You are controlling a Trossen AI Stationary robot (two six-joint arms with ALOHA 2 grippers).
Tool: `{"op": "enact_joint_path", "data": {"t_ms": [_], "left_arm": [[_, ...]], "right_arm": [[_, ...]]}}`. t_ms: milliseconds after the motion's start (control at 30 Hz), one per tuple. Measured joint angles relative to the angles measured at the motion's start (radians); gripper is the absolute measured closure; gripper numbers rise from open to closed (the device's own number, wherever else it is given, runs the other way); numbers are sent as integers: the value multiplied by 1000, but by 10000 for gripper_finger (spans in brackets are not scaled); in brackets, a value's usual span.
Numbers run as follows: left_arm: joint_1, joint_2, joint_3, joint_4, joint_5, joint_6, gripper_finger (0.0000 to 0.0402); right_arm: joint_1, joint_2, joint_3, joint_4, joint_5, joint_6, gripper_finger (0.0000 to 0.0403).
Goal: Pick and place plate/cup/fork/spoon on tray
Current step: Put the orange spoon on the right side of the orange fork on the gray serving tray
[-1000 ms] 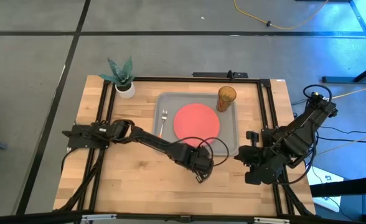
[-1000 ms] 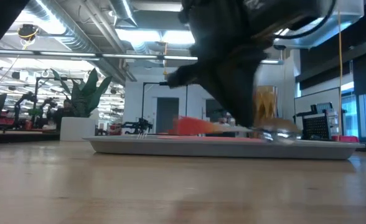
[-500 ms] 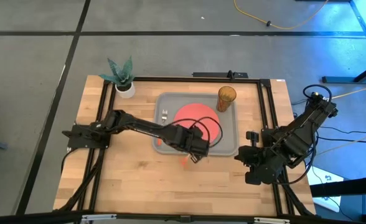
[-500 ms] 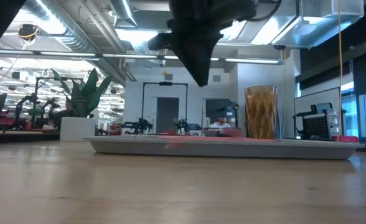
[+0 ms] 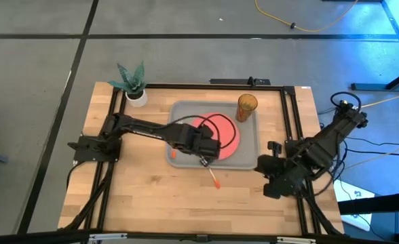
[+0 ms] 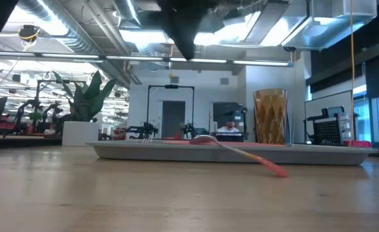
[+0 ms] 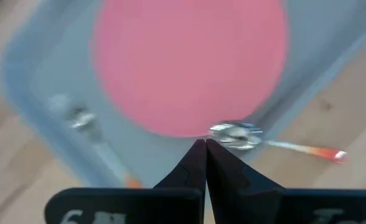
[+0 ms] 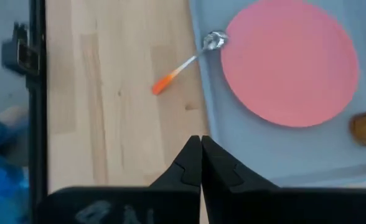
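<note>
The grey tray (image 5: 180, 112) holds the coral-red plate (image 5: 220, 135), the amber cup (image 5: 247, 107) at its far right corner and the fork (image 5: 174, 153) along its left side. The spoon (image 5: 212, 175) leans with its bowl (image 6: 205, 139) on the tray's near rim and its orange handle end (image 6: 277, 171) on the table. My left gripper (image 5: 203, 157) is shut and empty, high above the tray's near edge (image 7: 205, 149). My right gripper (image 5: 264, 173) is shut and empty, at the table's right side near the near edge (image 8: 200, 146).
A white pot with a green plant (image 5: 134, 87) stands at the table's far left corner. A black frame (image 5: 111, 129) runs around the work area. Bare wood lies between the tray and the table's near edge (image 5: 186, 203).
My left gripper has gone up and toward the table's far left, from in front of the middle of the tray's near edge to above that edge. The spoon, held low a second ago, has left it and fallen; its bowl now rests on the tray's rim, its handle on the table.
</note>
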Motion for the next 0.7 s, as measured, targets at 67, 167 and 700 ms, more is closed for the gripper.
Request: {"op": "enact_joint_path", "data": {"t_ms": [67, 167, 700], "left_arm": [[-3, -28, 1, -4, -8, -1, 401], [-17, -73, -1, -11, -25, -2, 402], [-148, -257, 0, -111, -120, -21, 401]], "right_arm": [[-30, -1, -19, 33, -39, 29, 402], [-75, 1, -53, 106, -118, 31, 393], [-252, 126, -198, 550, -215, -20, 298]]}}
